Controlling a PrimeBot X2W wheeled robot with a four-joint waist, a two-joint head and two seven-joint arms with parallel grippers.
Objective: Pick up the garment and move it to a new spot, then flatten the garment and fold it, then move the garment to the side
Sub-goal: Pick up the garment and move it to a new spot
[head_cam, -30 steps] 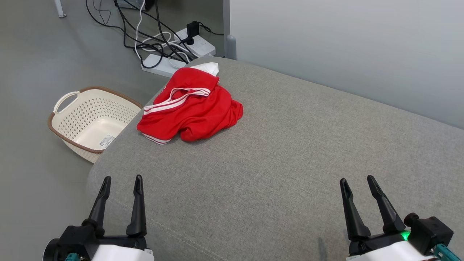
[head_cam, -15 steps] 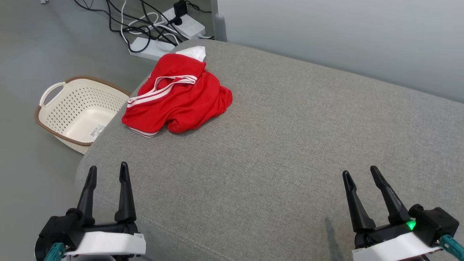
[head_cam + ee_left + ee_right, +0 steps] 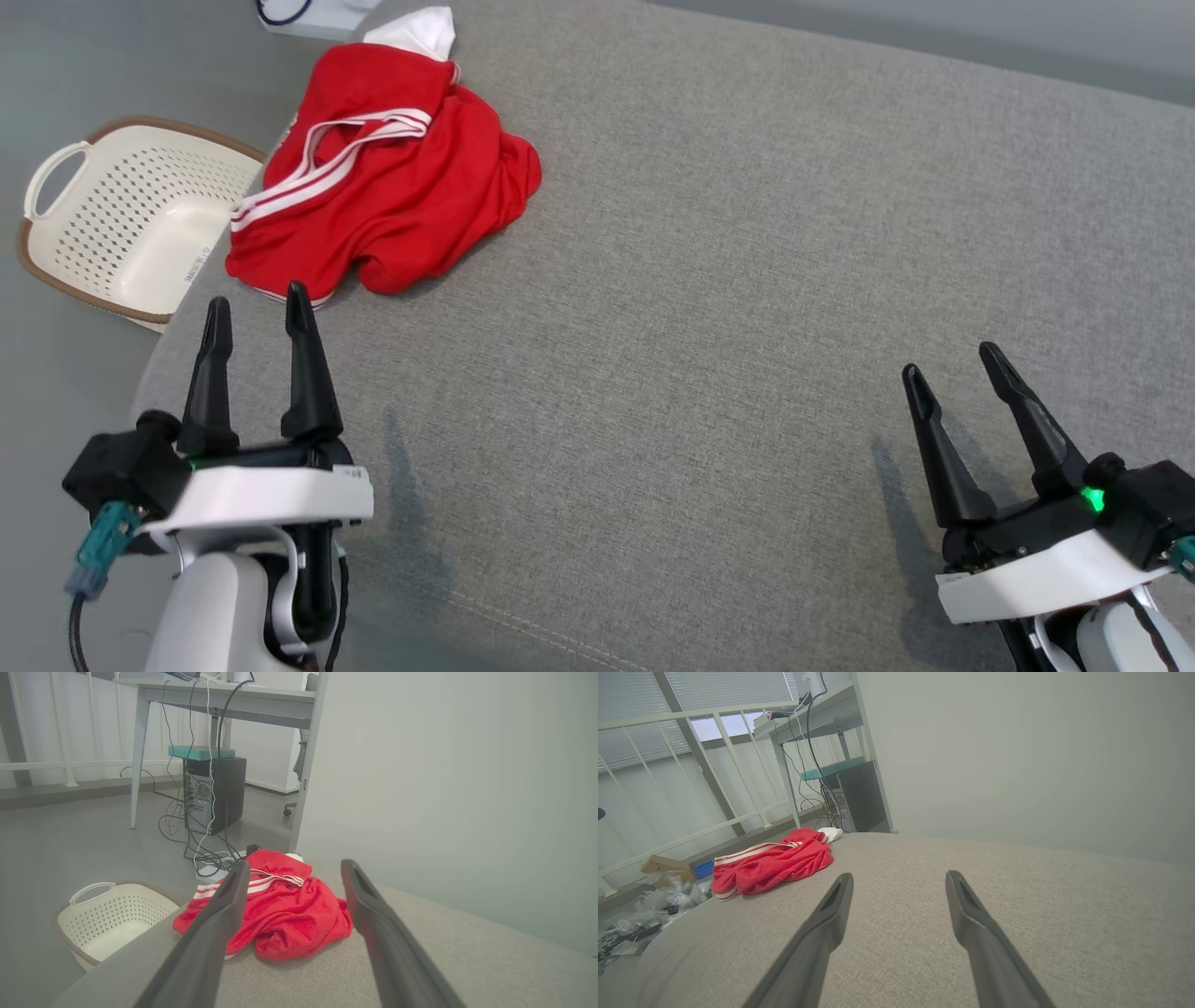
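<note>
Left claw (image 3: 257, 296) is hovering released, fingers spread and gripping nothing. Its tips are pointing at the near hem of the garment (image 3: 373, 205). In the head view they are sitting right at that hem, but the left wrist view is showing bare fabric between the tips and the cloth, so apart. Right claw (image 3: 948, 359) is hanging released too, empty, well apart from the garment, over the bare grey padded surface (image 3: 700, 280).

Garment is red with white stripes. It is lying crumpled in a heap at the far left corner of the padded surface, near the edge. A bit of white cloth (image 3: 415, 28) is poking out behind it; can't tell if it is part of the garment or separate.

Progress, as a judgement: nothing is looking done. Garment is not yet picked up, moved, flattened, folded or set aside. The step in hand is looking like the left claw's reach for the first pickup, so the whole task is remaining.

Containers: one cream perforated basket (image 3: 103, 215) with a brown rim is standing on the floor (image 3: 56, 373), just beside the padded surface's left edge and near the garment. It is holding nothing but a sticker (image 3: 191, 271) on its bottom.
</note>
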